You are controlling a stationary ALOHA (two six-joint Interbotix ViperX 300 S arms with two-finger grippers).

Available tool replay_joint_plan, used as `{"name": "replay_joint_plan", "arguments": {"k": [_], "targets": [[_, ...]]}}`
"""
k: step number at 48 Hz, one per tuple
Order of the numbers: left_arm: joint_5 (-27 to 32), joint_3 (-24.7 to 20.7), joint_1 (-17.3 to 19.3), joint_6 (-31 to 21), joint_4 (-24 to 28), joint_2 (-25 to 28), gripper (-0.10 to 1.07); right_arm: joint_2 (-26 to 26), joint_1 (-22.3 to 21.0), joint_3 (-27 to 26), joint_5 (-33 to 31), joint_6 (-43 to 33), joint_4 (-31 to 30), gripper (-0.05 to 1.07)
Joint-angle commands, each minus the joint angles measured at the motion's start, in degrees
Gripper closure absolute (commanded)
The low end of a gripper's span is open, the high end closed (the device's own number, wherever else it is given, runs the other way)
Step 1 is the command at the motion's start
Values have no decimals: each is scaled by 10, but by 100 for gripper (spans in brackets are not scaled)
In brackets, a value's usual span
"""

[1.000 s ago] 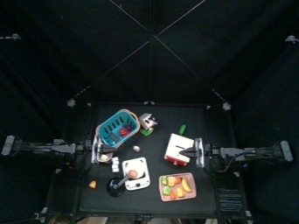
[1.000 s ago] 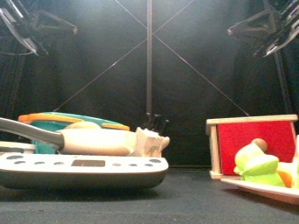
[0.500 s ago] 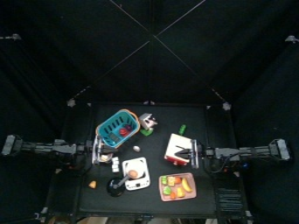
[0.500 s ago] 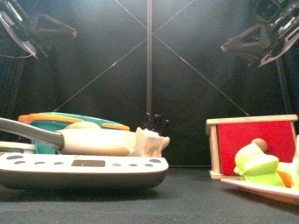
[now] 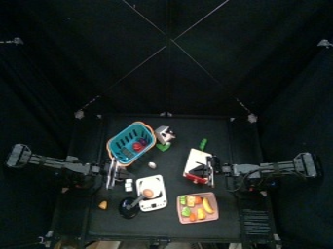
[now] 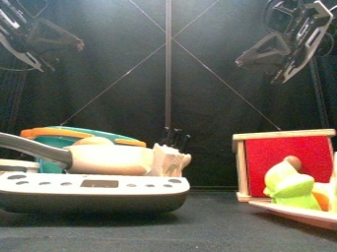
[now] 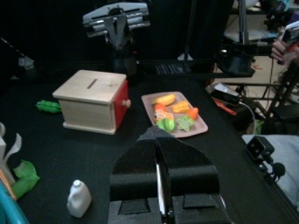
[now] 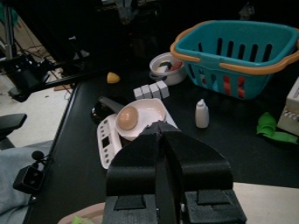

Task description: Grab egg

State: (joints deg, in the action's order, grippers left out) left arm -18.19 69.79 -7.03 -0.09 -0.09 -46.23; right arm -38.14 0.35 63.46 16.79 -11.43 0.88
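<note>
The egg (image 8: 128, 115), a small peach-tan oval, lies in a white pan on a white kitchen scale (image 8: 114, 143). In the top view the egg (image 5: 154, 194) is at the table's front middle. In the front view it (image 6: 101, 157) rests in the pan on the scale (image 6: 86, 189). My right gripper (image 8: 163, 131) is shut and empty, hanging above and short of the egg. In the top view it (image 5: 204, 173) is over the wooden box. My left gripper (image 7: 160, 142) is shut and empty; in the top view it (image 5: 125, 175) is left of the scale. The egg is out of the left wrist view.
A blue basket (image 5: 131, 142) stands behind the scale. A wooden box with a red side (image 5: 198, 165) stands right of the middle, with a pink tray of fruits (image 5: 198, 206) in front of it. A white bottle (image 8: 202, 114), a tape roll (image 8: 167, 64) and a tiny orange piece (image 8: 112, 77) lie near the scale.
Both arms have shifted. The right arm has moved inward toward the table's middle; in the front view it has swung left. The things on the table have not moved.
</note>
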Motion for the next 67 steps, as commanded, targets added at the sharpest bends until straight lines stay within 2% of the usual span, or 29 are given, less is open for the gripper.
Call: {"name": "replay_joint_plan", "arguments": {"k": [1,18,30,37,52,67], "targets": [[-5,-26,-10,1,-1,21,68,14,8,-27,6,-3,-1,99],[-9,-53,-47,4,4,98,35,69,18,-40,21,-3,0,99],[-8,-85,-53,2,11,185,18,95,23,-42,51,-3,-1,99],[15,-104,-57,1,9,229,14,99,24,-41,51,-3,2,99],[101,-140,-57,4,9,303,14,113,26,-41,52,-3,-1,99],[112,-154,-54,4,10,334,13,125,25,-40,52,-2,-2,99]]}}
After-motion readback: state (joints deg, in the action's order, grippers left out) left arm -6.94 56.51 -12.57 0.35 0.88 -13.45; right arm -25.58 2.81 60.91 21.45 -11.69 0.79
